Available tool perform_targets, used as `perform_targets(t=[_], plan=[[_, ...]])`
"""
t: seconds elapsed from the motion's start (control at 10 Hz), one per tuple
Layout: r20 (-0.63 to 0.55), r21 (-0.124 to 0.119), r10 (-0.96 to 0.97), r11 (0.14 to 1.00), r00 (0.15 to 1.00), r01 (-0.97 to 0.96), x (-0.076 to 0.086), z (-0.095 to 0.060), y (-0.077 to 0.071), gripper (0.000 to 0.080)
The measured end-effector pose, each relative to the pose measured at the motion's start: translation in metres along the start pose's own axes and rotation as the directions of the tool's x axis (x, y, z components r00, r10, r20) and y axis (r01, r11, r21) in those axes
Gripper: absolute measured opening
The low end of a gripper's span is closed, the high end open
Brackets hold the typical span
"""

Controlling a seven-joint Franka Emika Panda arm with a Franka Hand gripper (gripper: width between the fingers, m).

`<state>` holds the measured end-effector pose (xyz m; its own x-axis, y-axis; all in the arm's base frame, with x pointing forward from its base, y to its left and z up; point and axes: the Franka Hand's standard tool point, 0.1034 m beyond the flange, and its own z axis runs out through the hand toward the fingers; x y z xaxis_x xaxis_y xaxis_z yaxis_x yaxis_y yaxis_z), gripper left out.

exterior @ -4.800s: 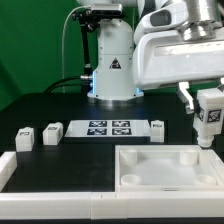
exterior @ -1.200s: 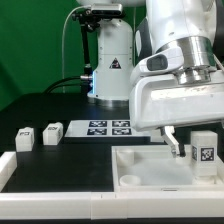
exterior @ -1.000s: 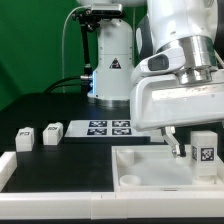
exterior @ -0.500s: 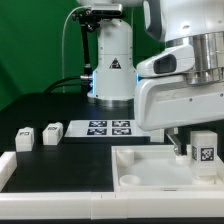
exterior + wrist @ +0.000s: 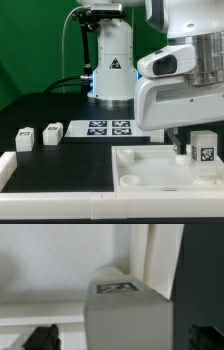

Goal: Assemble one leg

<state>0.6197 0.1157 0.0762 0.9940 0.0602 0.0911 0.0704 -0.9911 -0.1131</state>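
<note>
Spare legs [image 5: 52,131], exterior view only

This is a robotics lab bench. A green curtain [image 5: 30,40] hangs behind a black counter [image 5: 40,108]. A robot arm's white base [image 5: 112,60] stands at the counter's far edge, with a cable [image 5: 68,85] trailing from it. Printed tracking tags cover the marker board [image 5: 108,127] and the small white legs [image 5: 52,131] near the left edge.

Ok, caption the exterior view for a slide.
Tagged leg upright in the tabletop's corner, open claw straddling it.
</note>
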Motion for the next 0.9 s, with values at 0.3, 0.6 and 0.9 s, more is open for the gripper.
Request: perform_targets(t=[0.3, 0.6, 0.9], plan=[[-0.001, 0.0, -0.003, 1.0, 1.0, 0.003, 0.0, 0.0005, -0.0001, 0.0441], [-0.001, 0.0, 0.001, 1.0, 1.0, -0.001, 0.0, 0.0005, -0.0002, 0.029], [-0.002, 0.007, 0.131, 0.991, 0.991, -0.131, 0.0002, 0.0006, -0.0001, 0.029]])
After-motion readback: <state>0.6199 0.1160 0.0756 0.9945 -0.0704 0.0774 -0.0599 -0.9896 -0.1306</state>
